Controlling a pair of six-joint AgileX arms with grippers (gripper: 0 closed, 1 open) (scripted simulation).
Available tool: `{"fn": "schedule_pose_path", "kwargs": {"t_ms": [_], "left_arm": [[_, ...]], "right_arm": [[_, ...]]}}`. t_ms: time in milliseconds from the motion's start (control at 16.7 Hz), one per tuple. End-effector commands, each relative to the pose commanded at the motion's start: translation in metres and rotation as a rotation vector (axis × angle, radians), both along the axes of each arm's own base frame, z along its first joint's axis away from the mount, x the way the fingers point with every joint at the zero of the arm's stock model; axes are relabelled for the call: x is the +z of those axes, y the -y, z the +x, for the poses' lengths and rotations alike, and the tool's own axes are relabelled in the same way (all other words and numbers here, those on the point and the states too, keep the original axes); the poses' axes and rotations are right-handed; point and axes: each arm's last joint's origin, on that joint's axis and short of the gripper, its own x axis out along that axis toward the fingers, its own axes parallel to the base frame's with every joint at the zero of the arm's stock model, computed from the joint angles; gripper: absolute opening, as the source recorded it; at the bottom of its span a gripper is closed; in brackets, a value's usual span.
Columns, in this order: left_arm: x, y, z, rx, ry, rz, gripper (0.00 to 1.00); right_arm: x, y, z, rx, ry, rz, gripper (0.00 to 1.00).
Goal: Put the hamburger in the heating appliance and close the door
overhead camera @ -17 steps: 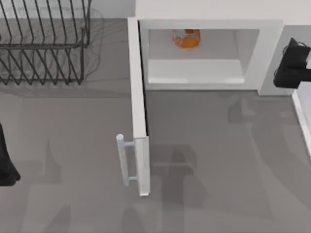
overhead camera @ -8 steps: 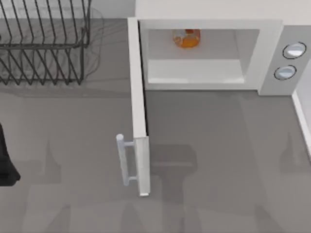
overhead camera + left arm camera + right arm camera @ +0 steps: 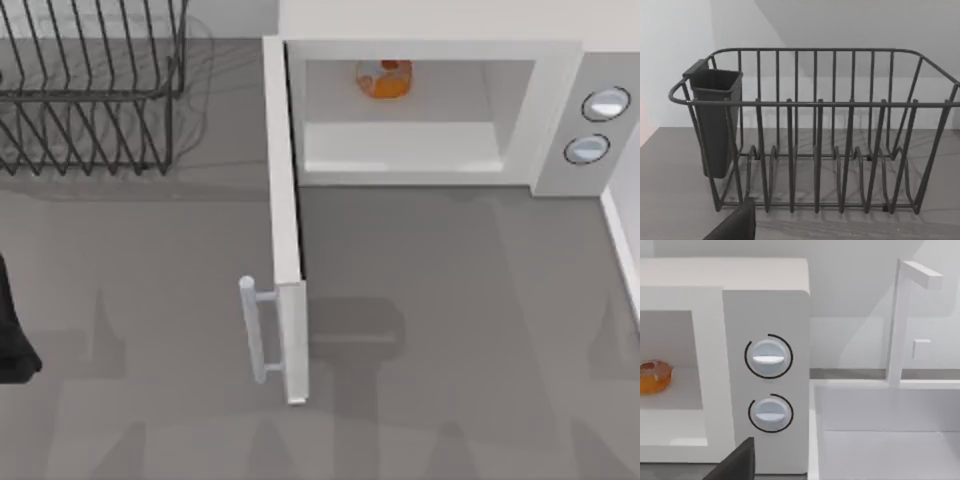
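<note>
Sitting inside the microwave [image 3: 430, 110], the hamburger [image 3: 384, 79]; door [image 3: 284, 220] open; gripper states unclear.

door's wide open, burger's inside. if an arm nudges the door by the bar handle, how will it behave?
The door is a flat, rigid-looking panel attached along the microwave cavity's left edge, so it should probably swing rather than flex or slide. Its bar handle sits near the free edge, so a light push there likely suffices. The hamburger sits deep inside, so it should probably stay clear.

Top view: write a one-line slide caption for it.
Hamburger sits deep in the microwave cavity, door swung wide open, handle facing the wire dish rack.
</note>
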Motion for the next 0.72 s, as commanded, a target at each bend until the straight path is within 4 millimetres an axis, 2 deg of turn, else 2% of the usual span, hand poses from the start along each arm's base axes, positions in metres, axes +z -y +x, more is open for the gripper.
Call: {"fn": "schedule_pose_path", "kwargs": {"t_ms": [60, 720], "left_arm": [[0.0000, 0.0000, 0.0000, 0.000, 0.000, 0.000, 1.00], [0.0000, 0.0000, 0.0000, 0.000, 0.000, 0.000, 0.17]], "right_arm": [[0.0000, 0.0000, 0.0000, 0.000, 0.000, 0.000, 1.00], [0.0000, 0.0000, 0.0000, 0.000, 0.000, 0.000, 1.00]]}}
